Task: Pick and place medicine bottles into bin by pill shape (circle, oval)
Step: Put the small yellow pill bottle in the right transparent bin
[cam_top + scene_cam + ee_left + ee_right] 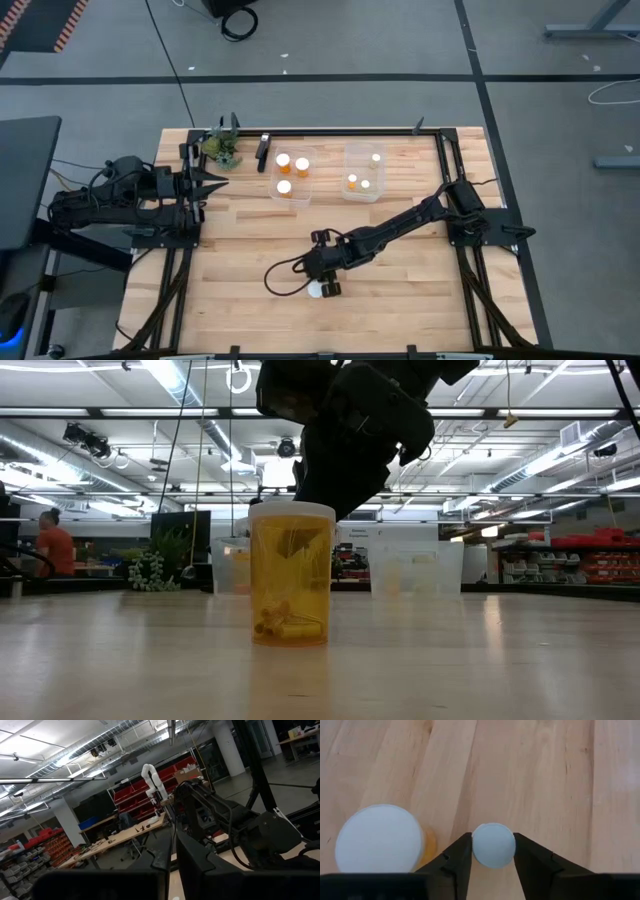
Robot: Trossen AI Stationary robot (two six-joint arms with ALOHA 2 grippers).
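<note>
Wooden counter (240, 260), right end effector (493, 851) pinching a small white-capped bottle (493, 845), larger orange bottle (379, 839) just beside, left end effector (215, 183) pressed together at the counter's edge.

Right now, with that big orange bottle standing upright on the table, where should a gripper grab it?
Probably grip the round white cap from straight above: the orange bottle stands upright, cap facing up. The right gripper, beside it, already clamps the small bottle; the left gripper is parked at the table's left edge.
</note>
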